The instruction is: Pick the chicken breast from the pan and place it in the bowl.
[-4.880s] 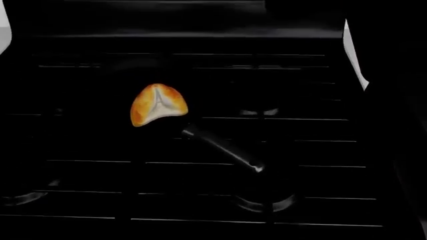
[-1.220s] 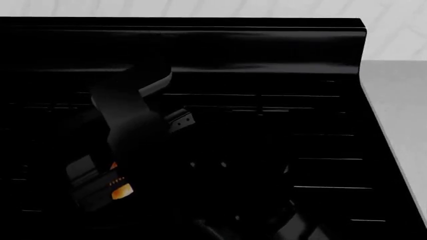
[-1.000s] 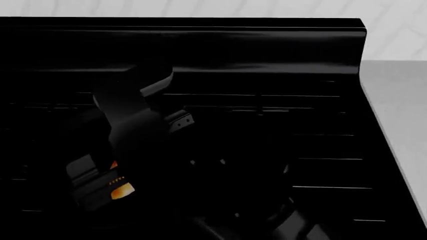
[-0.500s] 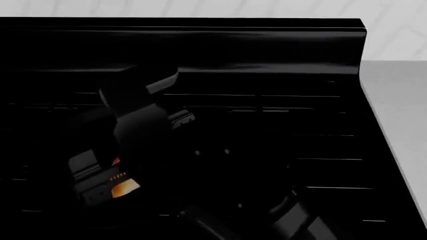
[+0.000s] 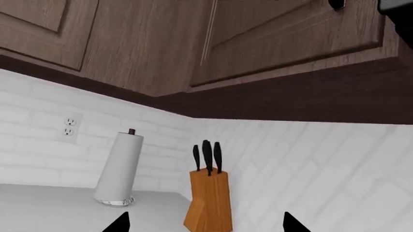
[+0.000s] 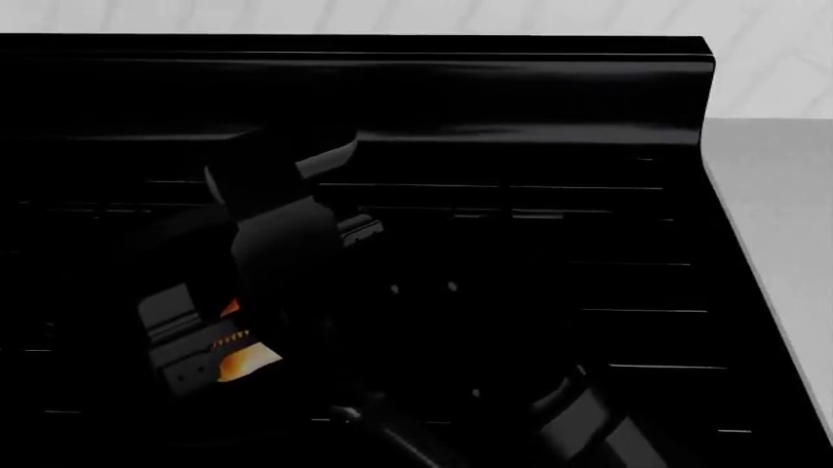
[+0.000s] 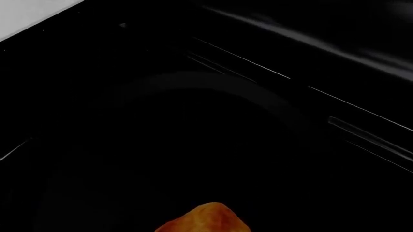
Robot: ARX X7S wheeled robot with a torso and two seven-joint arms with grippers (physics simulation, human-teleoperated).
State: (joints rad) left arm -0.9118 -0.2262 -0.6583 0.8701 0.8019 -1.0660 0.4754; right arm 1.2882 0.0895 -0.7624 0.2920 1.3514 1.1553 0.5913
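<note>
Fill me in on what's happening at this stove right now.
The right gripper is down in the black pan on the stove, closing around the chicken breast; only an orange sliver shows between its fingers. Whether it grips firmly is hard to tell. The left arm is raised, its camera facing a knife block and paper towel roll. No bowl is in view.

Nothing in any of my three views can be read: no words, brand names, numbers or signs. The knife block (image 5: pixel 208 205), the paper towel roll (image 5: pixel 120 169) and the wall outlet (image 5: pixel 67 126) seen from my left wrist carry no lettering, and the black stove (image 6: pixel 521 107) below my head camera bears no legible markings.
</note>
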